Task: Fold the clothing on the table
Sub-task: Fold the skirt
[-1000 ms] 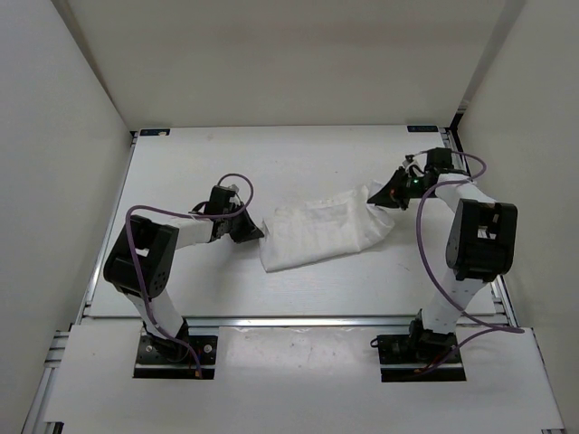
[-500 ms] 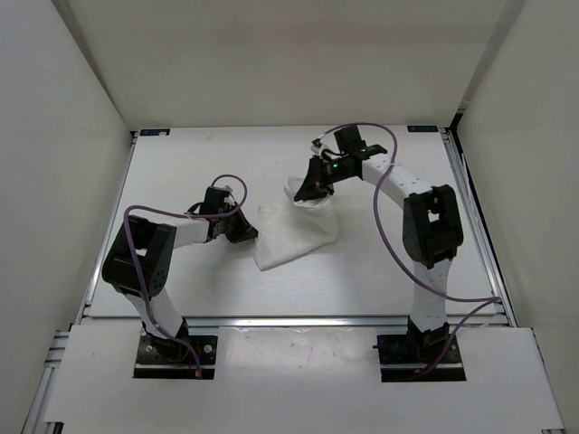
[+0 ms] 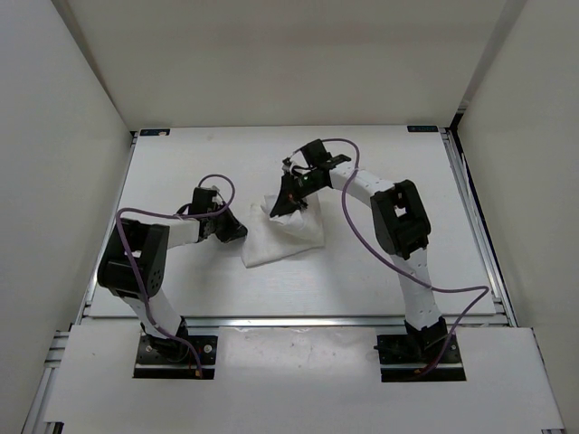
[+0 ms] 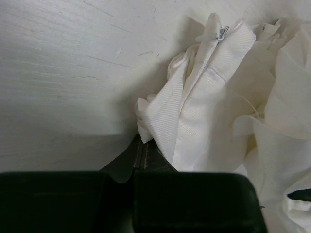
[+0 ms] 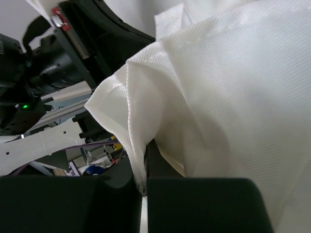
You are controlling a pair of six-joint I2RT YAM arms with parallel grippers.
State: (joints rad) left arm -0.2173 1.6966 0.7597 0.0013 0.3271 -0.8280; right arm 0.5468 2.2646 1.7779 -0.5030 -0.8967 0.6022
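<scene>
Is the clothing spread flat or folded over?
Folded over, partway: the right gripper holds one end of the clothing over the rest; the left gripper pinches another edge.

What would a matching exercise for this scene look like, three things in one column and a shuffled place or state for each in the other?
Column one:
1. left gripper
2. right gripper
3. clothing

Column two:
A. lies bunched on the table
B. shut on the clothing's far edge
C. shut on the clothing's left edge

Pairs: 1-C; 2-B; 3-A
</scene>
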